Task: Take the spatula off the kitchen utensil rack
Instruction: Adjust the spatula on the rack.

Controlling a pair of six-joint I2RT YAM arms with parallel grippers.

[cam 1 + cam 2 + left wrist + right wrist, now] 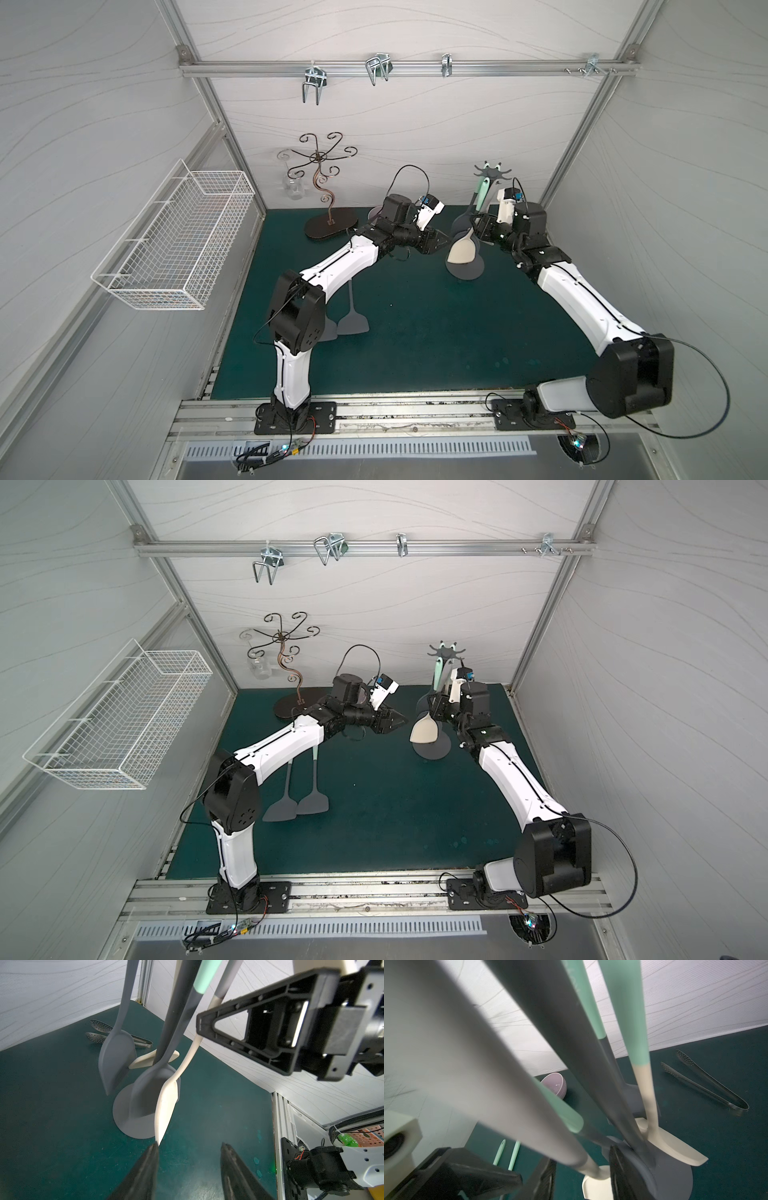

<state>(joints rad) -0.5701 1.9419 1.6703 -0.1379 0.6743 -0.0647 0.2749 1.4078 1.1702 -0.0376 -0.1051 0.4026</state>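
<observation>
Top views: the utensil rack stands at the back right of the counter, close to the back wall. The centre and front of the counter lie open. The spatula, cream-bladed, hangs blade-down over the rack's round base. Both arms reach forward and bend inward toward the rack. The left pincer sits just beside the blade, and the right pincer is at the handle on the opposite side. Two grey turners lie flat under the left forearm, well apart from the rack.

Left wrist: left pincer released, nothing between its fingers. The blade's tip meets one fingertip. Tongs lie behind the rack, near the wall.

Right wrist: right pincer released, jaws apart around the spatula's cream neck, with a gap on either side.
</observation>
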